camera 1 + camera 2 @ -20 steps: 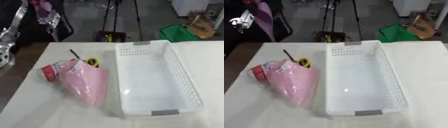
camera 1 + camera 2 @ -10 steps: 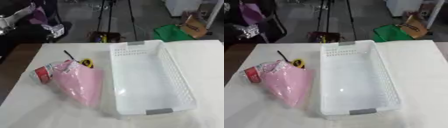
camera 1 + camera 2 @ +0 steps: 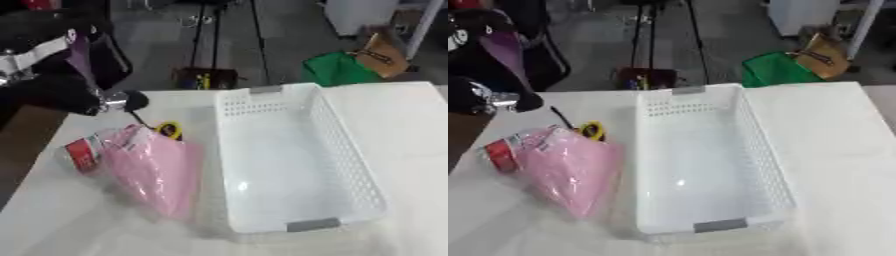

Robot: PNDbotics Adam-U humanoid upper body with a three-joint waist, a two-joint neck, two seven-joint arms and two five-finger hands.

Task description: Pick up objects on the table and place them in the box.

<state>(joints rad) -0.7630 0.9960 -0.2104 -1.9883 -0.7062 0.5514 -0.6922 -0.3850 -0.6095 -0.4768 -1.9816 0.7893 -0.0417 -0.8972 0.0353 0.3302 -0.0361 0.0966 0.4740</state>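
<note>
A white perforated box (image 3: 352, 167) stands in the middle of the white table (image 3: 411, 130) with nothing in it. Left of it lies a pink plastic bag (image 3: 162, 172), its tip pointing toward me. A clear bottle with a red label (image 3: 81, 154) pokes out at the bag's far left end. A small yellow and black thing (image 3: 169, 130) with a thin black stick (image 3: 137, 119) lies just behind the bag. My left arm, black with a silver joint, comes in over the table's far left corner, and its hand (image 3: 129, 100) hangs above the stick, too blurred to read.
Beyond the table's far edge stand black tripod legs (image 3: 203, 40), a green bag (image 3: 337, 70) and a brown cardboard piece (image 3: 385, 52) on the floor. The table's left edge (image 3: 39, 150) runs close to the red-labelled bottle.
The whole picture shifted as the head moved. My left arm has come down from the upper left to the table's far left corner, near the black stick. The things on the table lie as before.
</note>
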